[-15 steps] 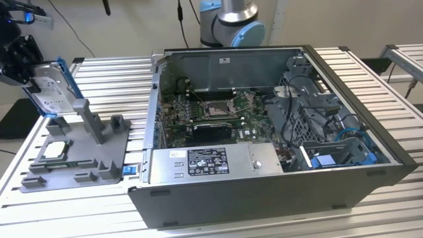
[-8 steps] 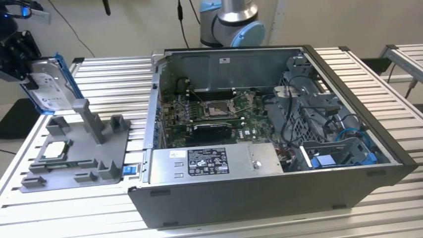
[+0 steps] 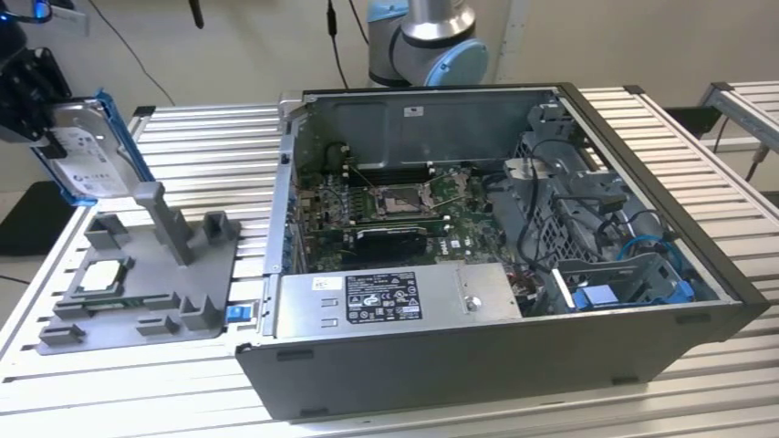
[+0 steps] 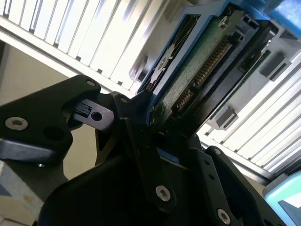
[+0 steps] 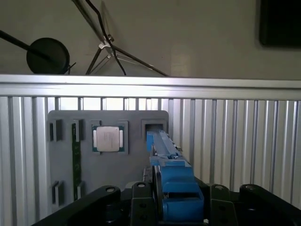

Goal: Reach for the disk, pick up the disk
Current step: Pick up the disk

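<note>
The disk point(image 3: 88, 153) is a silver-grey drive with a white label and a blue bracket. It stands on edge, tilted, at the exterior view's far left, just above the back of the grey fixture point(image 3: 137, 315). My gripper point(image 3: 46, 135) is shut on its upper end. The second wrist view shows the disk's green board and connector point(image 4: 203, 70) between the black fingers point(image 4: 141, 141). The first wrist view looks along its blue edge point(image 5: 165, 153) from my gripper point(image 5: 181, 202) toward a slot in the fixture point(image 5: 84, 188).
A square processor chip point(image 3: 104, 274) and a green memory stick point(image 5: 74, 150) lie in the fixture. The open computer case point(image 3: 633, 360) with its power-supply box point(image 3: 389, 297) takes up the slatted table's point(image 3: 207, 137) middle and right. The arm's base point(image 3: 426, 41) stands behind the case.
</note>
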Motion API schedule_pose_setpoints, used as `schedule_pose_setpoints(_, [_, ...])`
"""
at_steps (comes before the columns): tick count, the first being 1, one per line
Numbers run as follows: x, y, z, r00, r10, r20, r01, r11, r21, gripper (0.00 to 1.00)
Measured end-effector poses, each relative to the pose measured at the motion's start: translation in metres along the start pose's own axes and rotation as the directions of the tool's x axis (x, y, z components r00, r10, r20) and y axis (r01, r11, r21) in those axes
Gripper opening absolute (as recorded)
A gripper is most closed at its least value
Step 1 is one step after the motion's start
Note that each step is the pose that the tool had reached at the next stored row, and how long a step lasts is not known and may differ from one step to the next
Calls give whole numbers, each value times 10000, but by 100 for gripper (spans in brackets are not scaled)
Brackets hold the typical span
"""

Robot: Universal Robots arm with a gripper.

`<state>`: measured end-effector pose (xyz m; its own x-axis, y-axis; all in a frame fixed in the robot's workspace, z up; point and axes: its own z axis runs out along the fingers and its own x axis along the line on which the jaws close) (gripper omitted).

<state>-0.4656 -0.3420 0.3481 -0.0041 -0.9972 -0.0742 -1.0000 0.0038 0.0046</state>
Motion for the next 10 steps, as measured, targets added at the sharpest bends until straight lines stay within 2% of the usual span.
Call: schedule_pose_setpoints(10, [-10,1,-130,10000,0,0,0,10000,0,0])
